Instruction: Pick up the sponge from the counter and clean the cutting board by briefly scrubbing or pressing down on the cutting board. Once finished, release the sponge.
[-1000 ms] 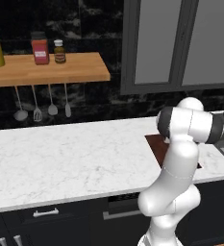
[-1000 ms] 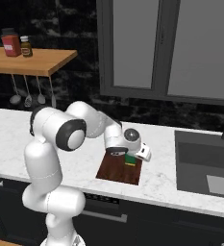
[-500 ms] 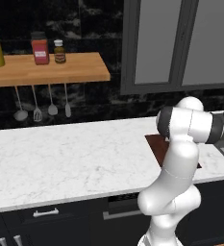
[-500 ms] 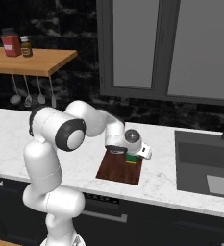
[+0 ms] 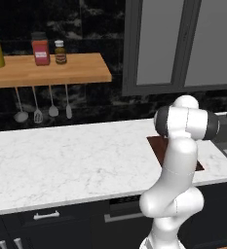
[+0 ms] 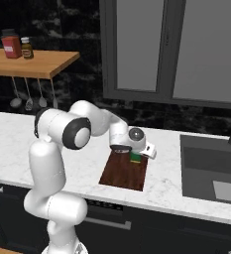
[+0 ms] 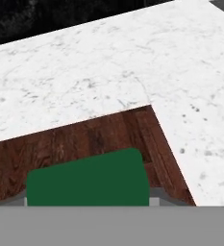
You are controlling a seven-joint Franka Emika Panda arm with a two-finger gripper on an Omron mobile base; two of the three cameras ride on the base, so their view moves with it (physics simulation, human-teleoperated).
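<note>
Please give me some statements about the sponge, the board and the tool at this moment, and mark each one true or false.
1. The tool is shut on the sponge. True.
2. The sponge is over the cutting board. True.
3. The board lies in the sink. False: it lies on the white counter, to the left of the sink.
4. The sponge's top is yellow. False: the top is dark green in the hand view.
5. Jars stand on the wooden shelf. True.
6. The board is light grey. False: it is dark reddish-brown.
</note>
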